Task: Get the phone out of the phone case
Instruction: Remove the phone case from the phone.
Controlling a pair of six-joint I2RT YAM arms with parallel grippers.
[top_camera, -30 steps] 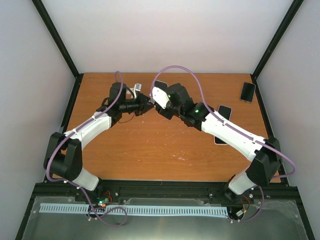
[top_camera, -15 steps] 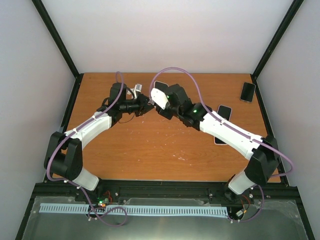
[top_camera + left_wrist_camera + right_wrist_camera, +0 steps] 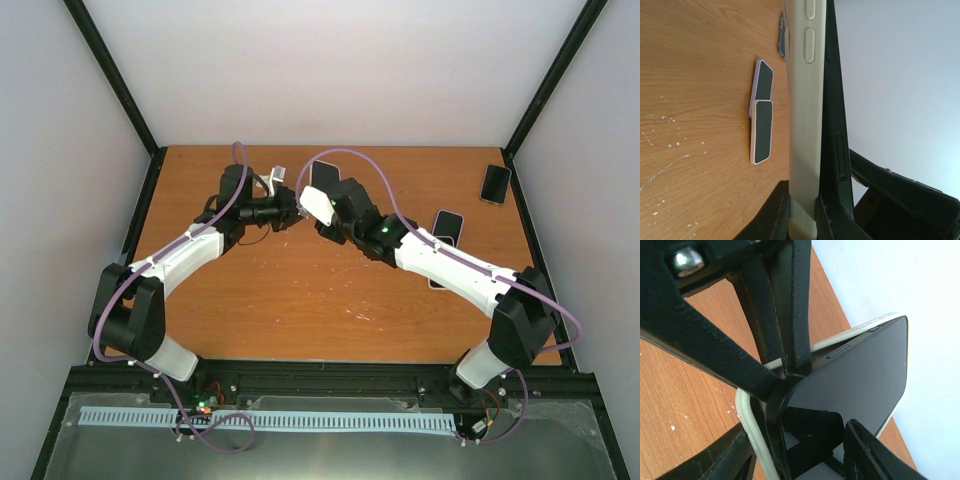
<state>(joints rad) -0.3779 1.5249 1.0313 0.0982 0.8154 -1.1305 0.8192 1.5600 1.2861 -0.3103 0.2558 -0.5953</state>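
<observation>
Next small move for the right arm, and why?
Probably ease the right gripper away from the left gripper, peeling the phone out. The left is shut on the phone case wall alone, and the phone's corner already stands clear of the rim.

The black phone (image 3: 860, 375), screen dark, still sits partly in its cream phone case (image 3: 805, 125). Both are held roughly flat above the table, at the top view's upper centre.

One left tool (image 3: 802, 212), one right tool (image 3: 800, 452). One phone (image 3: 860, 370) in one phone case (image 3: 804, 125), upper centre. Three loose phones (image 3: 495, 183) (image 3: 764, 82) (image 3: 762, 131) on the bench (image 3: 300, 300), toward the right.
</observation>
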